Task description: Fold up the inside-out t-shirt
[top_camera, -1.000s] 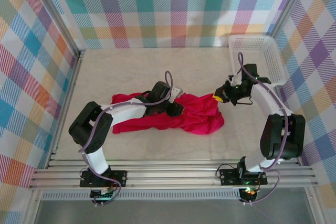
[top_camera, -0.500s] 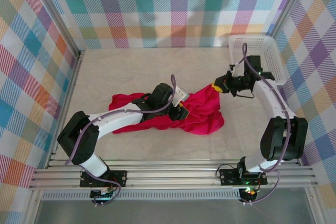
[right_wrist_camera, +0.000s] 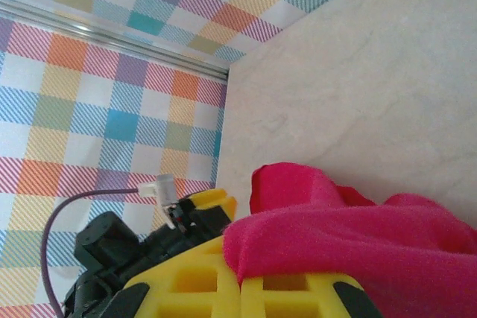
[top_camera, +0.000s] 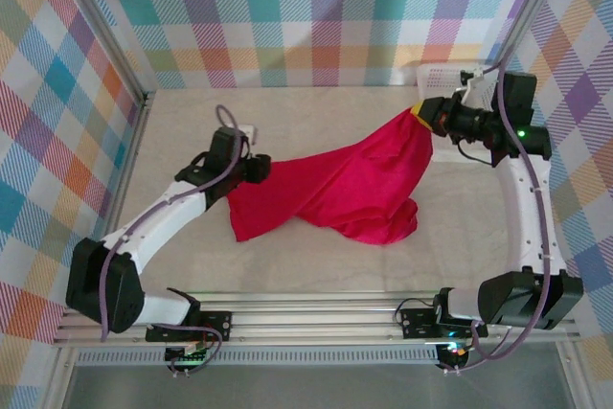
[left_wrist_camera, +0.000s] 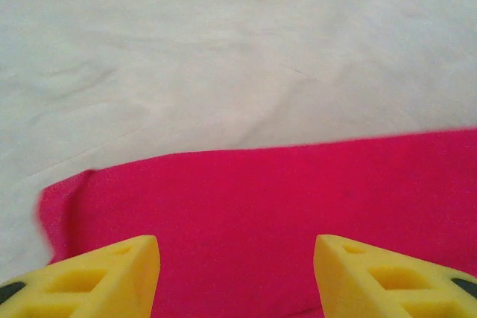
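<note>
The shirt (top_camera: 335, 184) extends in a slanting sheet across the counter (top_camera: 182, 122). One corner is raised just beside the basket (top_camera: 442, 74), and the rest trails away from the basket to the left.

The raised corner is clenched in the right claw (top_camera: 428, 114). In the right wrist view its yellow fingers (right_wrist_camera: 201, 281) are pressed together with red cloth bunched over them. The corner is judged to be held high, but the cloth hangs in loose folds and its creases still show.

At the edge of the shirt farthest from the basket, the left claw (top_camera: 253, 170) is held well above the cloth. Its fingers (left_wrist_camera: 104, 273) are seen apart, with flat cloth lying beneath them and nothing pinched, so it is taken as released.

A lump of cloth is left bunched on the counter on the near side of the basket. No fold is made yet, and a flat spread is judged to be needed first. The neck tag cannot be made out.
</note>
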Robot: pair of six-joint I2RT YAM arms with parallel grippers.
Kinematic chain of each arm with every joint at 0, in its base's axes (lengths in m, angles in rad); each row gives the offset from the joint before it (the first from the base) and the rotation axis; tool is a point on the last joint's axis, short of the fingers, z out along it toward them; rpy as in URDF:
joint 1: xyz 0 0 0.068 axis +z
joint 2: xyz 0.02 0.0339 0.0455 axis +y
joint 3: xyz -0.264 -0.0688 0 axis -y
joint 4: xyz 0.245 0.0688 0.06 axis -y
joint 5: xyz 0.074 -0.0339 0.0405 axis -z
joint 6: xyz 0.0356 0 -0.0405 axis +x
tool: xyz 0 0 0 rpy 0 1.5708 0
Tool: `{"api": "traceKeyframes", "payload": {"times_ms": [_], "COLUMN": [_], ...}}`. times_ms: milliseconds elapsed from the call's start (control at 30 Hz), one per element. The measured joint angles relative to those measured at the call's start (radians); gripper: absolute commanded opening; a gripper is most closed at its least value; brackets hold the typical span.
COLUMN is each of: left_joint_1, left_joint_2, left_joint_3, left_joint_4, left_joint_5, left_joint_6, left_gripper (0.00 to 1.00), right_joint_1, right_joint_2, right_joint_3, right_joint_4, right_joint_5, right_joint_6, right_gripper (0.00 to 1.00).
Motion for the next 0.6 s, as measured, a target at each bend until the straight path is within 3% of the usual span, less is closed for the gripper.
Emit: {"api": "traceKeyframes", "payload": {"times_ms": [300,600], "left_joint_1": [0.113,0.154], "left_joint_2": [-0.011,0.088], "left_joint_3": [-0.085,-0.143], "left_joint_4": [-0.094,-0.090], "left_joint_5": [-0.024,-0.001], "left_joint_6": [-0.203,-0.268], "left_gripper": [0.58,0.53], "right_joint_1": [0.000,0.000], "right_joint_2": [0.051,0.051], "right_joint_3": [-0.132,-0.132], "right_joint_4": [0.008,0.011], "right_joint_5": [0.011,0.011], "right_joint_6": [0.002,-0.002], "right_gripper": [0.00,0.00]}}
